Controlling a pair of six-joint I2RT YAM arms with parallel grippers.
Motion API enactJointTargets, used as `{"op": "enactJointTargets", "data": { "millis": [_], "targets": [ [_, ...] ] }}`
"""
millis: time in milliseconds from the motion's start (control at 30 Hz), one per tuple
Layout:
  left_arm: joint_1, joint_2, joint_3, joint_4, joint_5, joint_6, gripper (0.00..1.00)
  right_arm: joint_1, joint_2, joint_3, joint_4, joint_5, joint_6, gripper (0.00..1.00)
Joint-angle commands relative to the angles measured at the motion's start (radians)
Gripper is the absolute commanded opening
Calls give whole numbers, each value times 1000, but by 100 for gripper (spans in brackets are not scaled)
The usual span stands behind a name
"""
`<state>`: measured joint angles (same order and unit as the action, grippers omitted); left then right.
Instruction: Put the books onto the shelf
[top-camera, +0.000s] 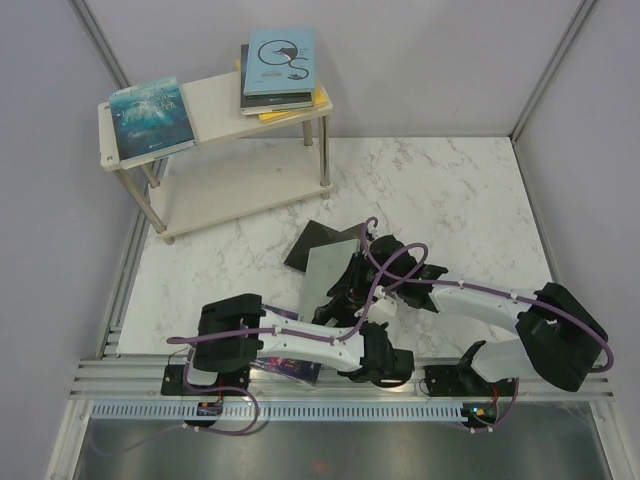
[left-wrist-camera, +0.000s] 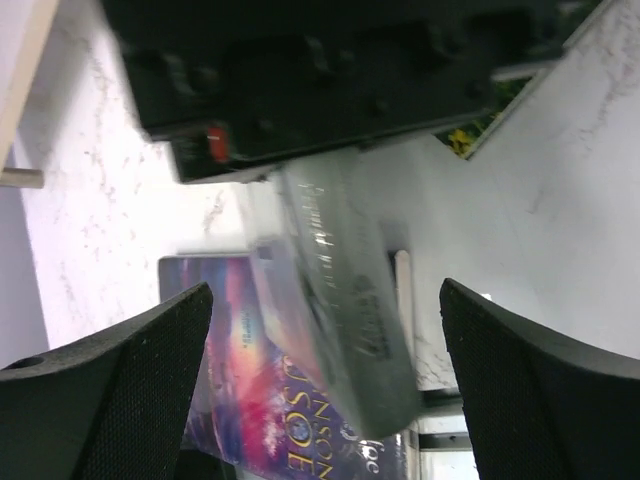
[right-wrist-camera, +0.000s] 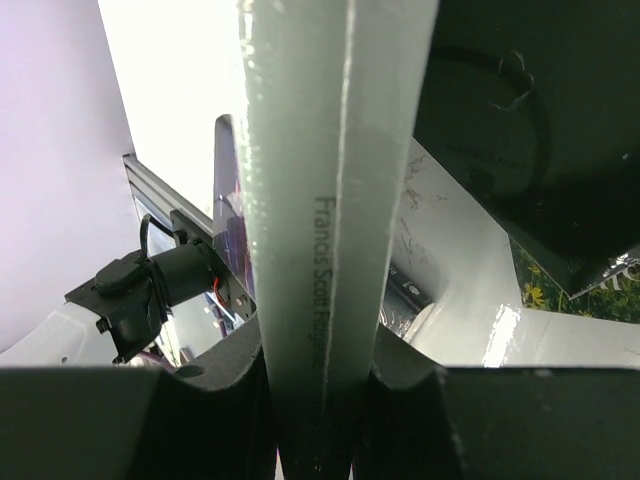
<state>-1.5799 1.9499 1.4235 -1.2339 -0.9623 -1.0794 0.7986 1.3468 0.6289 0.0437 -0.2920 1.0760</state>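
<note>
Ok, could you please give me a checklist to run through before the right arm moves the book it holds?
1. Right hand gripping the grey book: ok, shut on its spine.
2. Left hand out of the grip: ok, open and holding nothing.
3. Room on the shelf: ok, there is a bare gap on the top board between the teal book and the stack.
4. Grey book free of the black book beside it: cannot tell.
5. Purple book shelved: not ok, it lies on the table by the left arm's base.
</note>
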Motion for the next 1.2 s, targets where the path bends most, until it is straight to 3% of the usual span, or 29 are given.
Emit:
{"op": "enactJointTargets", "data": {
  "millis": [0,133,233,333,367,500,533,633,700,733,767,800,1167],
  "targets": [
    [17,7,43,-136,-147,-191,95,1,-38,5,5,-22,-34,0],
    [32,44,68,-216,-185,-269,88,2,-46,-5,5,-45,-25,0],
    [40,76,75,-223,-196,-271,78,2,-57,-5,7,-68,-13,0],
    [41,93,77,-225,-205,-274,60,2,-70,0,1,-79,-7,0],
    [43,96,74,-225,-205,-274,47,2,-74,2,-4,-79,-7,0],
    [41,96,75,-249,-205,-310,15,1,-84,8,-28,-73,-7,0],
    [41,95,75,-278,-205,-324,3,-1,-83,9,-30,-73,-7,0],
    [43,83,66,-303,-205,-350,2,2,-77,20,-39,-68,-11,2],
    [43,67,55,-303,-205,-352,2,-4,-72,32,-42,-62,-17,25],
    [41,60,43,-305,-204,-356,2,-9,-72,52,-73,-55,-22,58],
    [43,43,37,-305,-202,-355,2,-18,-72,67,-103,-50,-39,71],
    [43,34,34,-305,-199,-355,2,-27,-71,83,-123,-35,-53,97],
    [41,-152,8,-303,-164,-300,2,-225,-130,394,-488,59,-290,98]
  ]
}}
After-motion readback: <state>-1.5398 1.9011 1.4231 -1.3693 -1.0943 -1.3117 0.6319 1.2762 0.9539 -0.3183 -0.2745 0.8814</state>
